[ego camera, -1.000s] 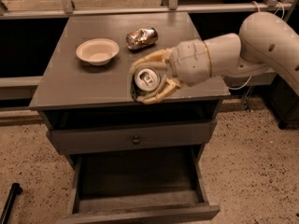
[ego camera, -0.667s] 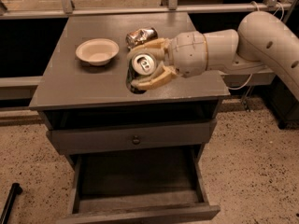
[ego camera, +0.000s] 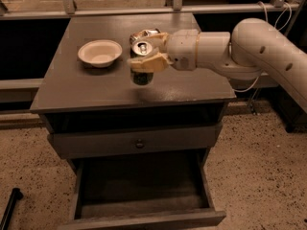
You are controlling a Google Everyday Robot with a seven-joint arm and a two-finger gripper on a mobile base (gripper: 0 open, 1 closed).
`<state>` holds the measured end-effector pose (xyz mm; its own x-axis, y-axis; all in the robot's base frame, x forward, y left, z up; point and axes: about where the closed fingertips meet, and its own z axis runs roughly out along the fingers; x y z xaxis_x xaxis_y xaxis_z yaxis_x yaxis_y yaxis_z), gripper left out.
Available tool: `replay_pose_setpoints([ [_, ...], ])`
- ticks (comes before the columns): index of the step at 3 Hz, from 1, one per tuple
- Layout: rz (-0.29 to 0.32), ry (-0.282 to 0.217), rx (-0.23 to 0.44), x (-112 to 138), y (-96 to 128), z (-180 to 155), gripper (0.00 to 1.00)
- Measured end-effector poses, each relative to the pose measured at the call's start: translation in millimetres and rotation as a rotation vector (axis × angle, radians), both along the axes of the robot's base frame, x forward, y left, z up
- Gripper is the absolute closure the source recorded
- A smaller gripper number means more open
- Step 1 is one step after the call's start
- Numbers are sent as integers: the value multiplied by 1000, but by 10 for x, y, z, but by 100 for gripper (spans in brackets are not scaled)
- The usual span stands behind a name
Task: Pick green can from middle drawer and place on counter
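Observation:
My gripper point(ego camera: 140, 52) is shut on the green can point(ego camera: 142, 75), whose silver top faces up between the tan fingers point(ego camera: 149, 64). It holds the can upright over the middle of the counter point(ego camera: 192, 87), a little above the surface, with a shadow below it. The middle drawer point(ego camera: 86, 195) stands pulled open at the bottom of the cabinet, and its dark floor is bare. My white arm reaches in from the right.
A pale bowl point(ego camera: 100, 52) sits on the counter left of the can. A shiny dented can point(ego camera: 145, 33) lies just behind my gripper. A shut drawer front with a round knob point(ego camera: 139, 143) is above the open drawer. A dark rail runs behind the cabinet.
My gripper has carried the green can from near the counter's front edge farther back and left, toward the dented can.

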<state>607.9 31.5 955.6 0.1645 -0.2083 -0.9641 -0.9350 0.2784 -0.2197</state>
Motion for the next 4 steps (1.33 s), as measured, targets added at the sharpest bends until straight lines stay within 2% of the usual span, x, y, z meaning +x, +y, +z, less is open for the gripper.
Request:
replay_pose_setpoints([
  [1,-146,43,-85,471,28,-24,87],
  [2,-240,117,-191,810,-25,-188,62],
  [3,-301,240,-217,982,-269,-483,39],
  [4,-315,257,-213,997,-316,-497,16],
])
